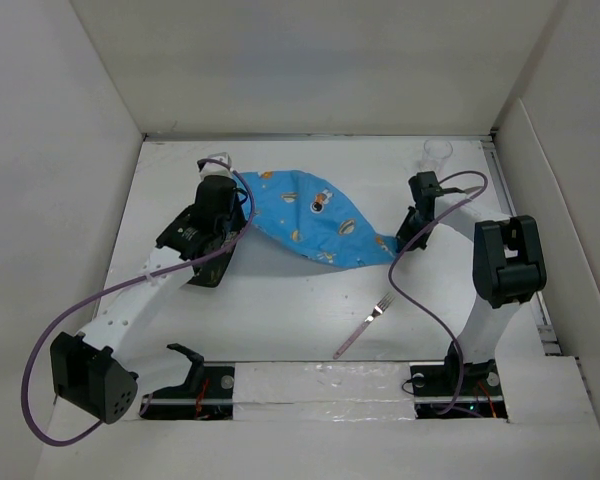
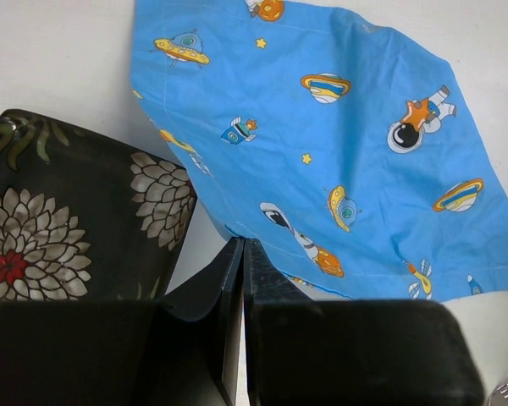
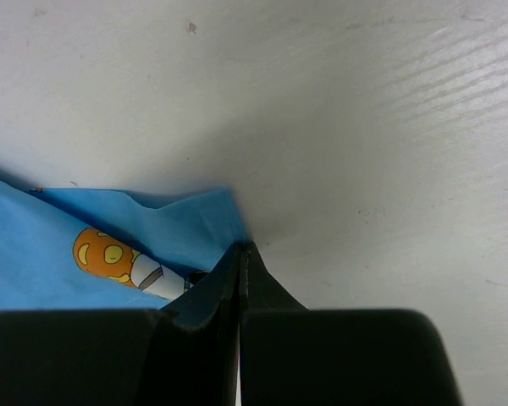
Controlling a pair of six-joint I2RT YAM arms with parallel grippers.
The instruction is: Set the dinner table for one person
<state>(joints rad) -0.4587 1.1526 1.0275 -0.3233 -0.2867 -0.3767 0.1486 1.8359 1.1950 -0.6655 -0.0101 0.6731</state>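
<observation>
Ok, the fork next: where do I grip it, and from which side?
Take the fork at mid-handle, straight down from above, jaws across its narrow width. It lies flat and diagonal on the dinner table, tines pointing far-right, with nothing touching it.

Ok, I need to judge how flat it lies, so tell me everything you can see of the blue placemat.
The placemat is thin blue cloth printed with cartoon astronauts, planets and saucers. It slants rumpled up off the white table, its left end in the air, not spread flat. The right pincer is shut on its right corner; the left pincer is shut at its opposite edge, seemingly pinching it. A dark flowered plate sits close beside that edge.
</observation>
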